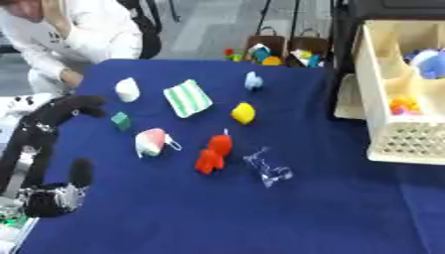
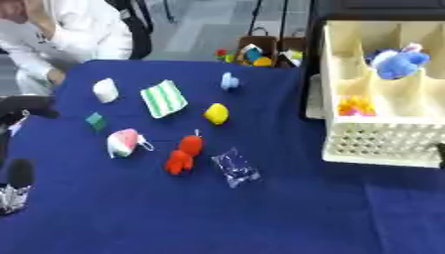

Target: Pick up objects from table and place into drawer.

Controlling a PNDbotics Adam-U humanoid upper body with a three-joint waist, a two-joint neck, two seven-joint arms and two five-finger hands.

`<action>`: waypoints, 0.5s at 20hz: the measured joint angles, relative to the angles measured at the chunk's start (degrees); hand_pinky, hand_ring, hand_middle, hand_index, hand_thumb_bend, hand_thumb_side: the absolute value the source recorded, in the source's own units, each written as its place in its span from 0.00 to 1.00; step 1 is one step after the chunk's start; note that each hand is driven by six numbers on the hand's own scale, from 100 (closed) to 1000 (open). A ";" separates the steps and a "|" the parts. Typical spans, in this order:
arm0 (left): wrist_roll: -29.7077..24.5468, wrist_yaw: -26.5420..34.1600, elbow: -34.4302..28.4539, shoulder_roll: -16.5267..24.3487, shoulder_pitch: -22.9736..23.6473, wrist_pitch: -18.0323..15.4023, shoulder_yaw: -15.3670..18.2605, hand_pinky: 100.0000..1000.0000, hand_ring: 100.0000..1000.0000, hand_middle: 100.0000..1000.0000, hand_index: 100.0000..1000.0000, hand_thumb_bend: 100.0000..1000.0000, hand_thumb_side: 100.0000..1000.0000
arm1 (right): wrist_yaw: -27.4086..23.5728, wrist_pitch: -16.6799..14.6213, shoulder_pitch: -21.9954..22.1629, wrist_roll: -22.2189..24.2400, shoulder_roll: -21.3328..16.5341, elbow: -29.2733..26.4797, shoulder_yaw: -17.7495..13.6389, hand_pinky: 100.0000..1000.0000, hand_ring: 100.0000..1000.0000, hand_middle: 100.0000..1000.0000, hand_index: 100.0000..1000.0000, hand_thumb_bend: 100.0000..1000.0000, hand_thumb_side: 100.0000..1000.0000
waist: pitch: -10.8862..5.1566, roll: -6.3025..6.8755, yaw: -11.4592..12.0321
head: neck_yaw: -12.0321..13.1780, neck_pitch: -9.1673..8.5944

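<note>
We find the left hand (image 1: 54, 197) at the 8 o'clock edge of the blue table (image 1: 174, 218), low beside the table edge and touching none of the objects. Its fingers blur into the dark arm, so we cannot tell whether they are straight or curled. The right hand shows in neither view.

Working from left to right, we note the following objects on the cloth:

- A small green block (image 1: 121, 120) at 9 o'clock.
- A white rounded object (image 1: 127, 90) at 10 o'clock, beyond the block.
- A pink, white and green soft object (image 1: 151, 142) with a thin loop on its right side, near the centre-left.
- A green-and-white striped cloth (image 1: 187, 98) lying flat at 11 o'clock.
- A red plush figure (image 1: 213, 154) at the centre, just right of the looped object and apart from it.
- A yellow rounded object (image 1: 243, 113) at 1 o'clock of the red figure.
- A pale blue small object (image 1: 253, 80) near the far edge.
- A clear plastic packet (image 2: 235, 167) just right of the red figure, at 4 o'clock from it.

The cream drawer (image 2: 382, 144) sits at 3 o'clock, with a perforated front and dividers. A blue plush (image 2: 397, 63) lies in a far compartment; an orange-and-yellow object (image 2: 357, 105) lies in a nearer one.

We read no labels or writing on any item.
</note>
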 measured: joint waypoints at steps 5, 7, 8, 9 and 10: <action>1.15 -8.70 0.00 4.14 3.49 7.09 -0.77 0.68 0.84 0.81 0.98 0.00 0.42 | -0.04 -0.06 0.00 0.06 -0.03 0.00 0.06 0.58 0.61 0.62 0.74 0.00 0.81 | -0.05 0.08 -0.48 | 0.72 0.00; 1.39 -11.26 0.00 5.53 4.46 10.28 -0.98 0.68 0.84 0.81 0.98 0.00 0.42 | -0.06 -0.08 0.00 0.08 -0.05 0.00 0.20 0.58 0.61 0.62 0.74 0.00 0.81 | -0.05 0.14 -0.60 | 0.91 0.00; 1.40 -12.30 0.00 6.21 4.85 11.85 -1.03 0.68 0.84 0.83 0.99 0.00 0.42 | -0.07 -0.11 0.00 0.11 -0.09 0.00 0.30 0.58 0.61 0.62 0.74 0.00 0.81 | -0.05 0.17 -0.70 | 0.96 0.00; 1.29 -13.31 0.00 6.89 5.17 13.36 -1.04 0.67 0.84 0.83 0.98 0.00 0.42 | -0.08 -0.18 0.00 0.18 -0.14 0.00 0.33 0.58 0.61 0.62 0.74 0.00 0.81 | -0.06 0.19 -0.75 | 0.98 0.00; 1.06 -14.31 0.00 7.62 5.44 14.80 -1.03 0.67 0.84 0.84 0.99 0.00 0.43 | -0.09 -0.23 0.00 0.23 -0.15 0.00 0.34 0.58 0.61 0.62 0.74 0.00 0.81 | -0.06 0.20 -0.75 | 0.98 0.00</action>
